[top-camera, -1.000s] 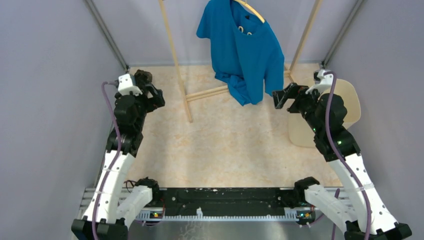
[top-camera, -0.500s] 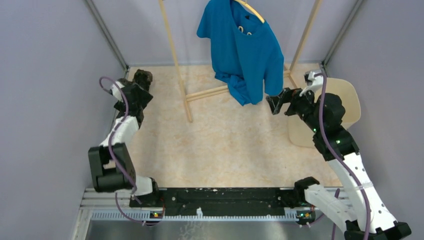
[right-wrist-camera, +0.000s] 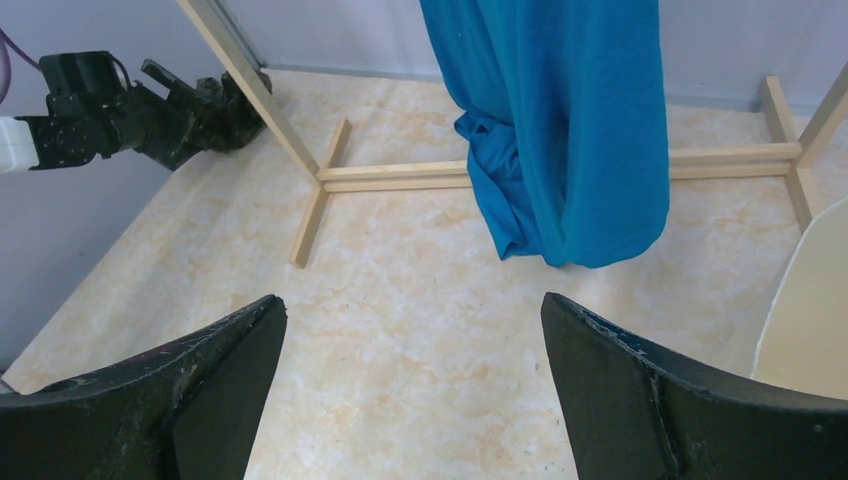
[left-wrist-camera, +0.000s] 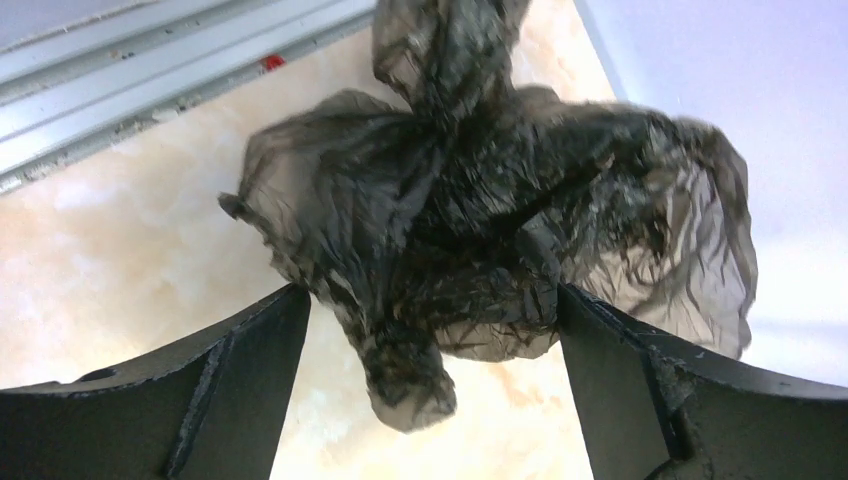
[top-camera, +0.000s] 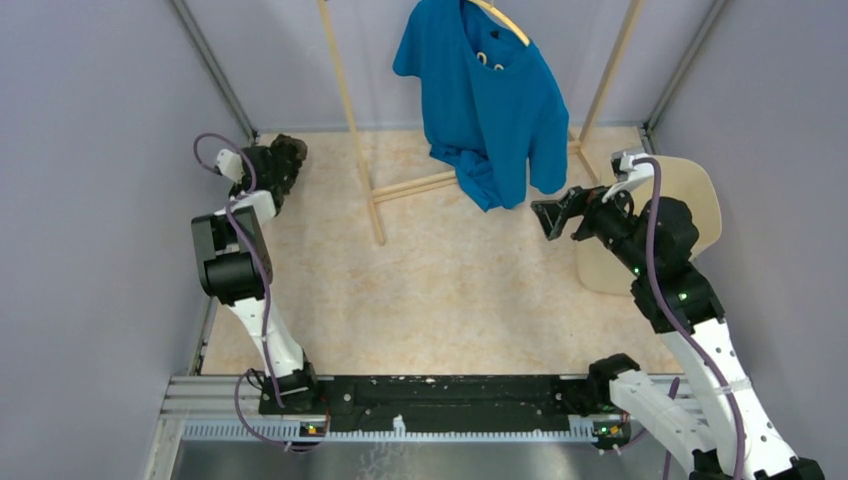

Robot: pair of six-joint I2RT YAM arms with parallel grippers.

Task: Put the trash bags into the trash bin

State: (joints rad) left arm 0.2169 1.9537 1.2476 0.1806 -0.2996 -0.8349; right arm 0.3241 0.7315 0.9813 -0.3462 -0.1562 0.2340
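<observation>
Left gripper (left-wrist-camera: 430, 300) has dropped to the far left corner, jaws wide either side of the crumpled trash bag (left-wrist-camera: 480, 200) lying there, not yet gripped. Right gripper (top-camera: 553, 215), wide and empty, hovers by the trash bin (top-camera: 700, 190) at the right, well apart

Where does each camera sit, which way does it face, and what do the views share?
Top external: above and behind the bases, looking down; both arms show.
Left wrist: behind the left end effector, facing the crumpled trash bag between its fingers.
Right wrist: behind the right end effector, facing the blue T-shirt and wooden rack past its fingers.
Shared: top and right wrist both show T-shirt and rack.
</observation>
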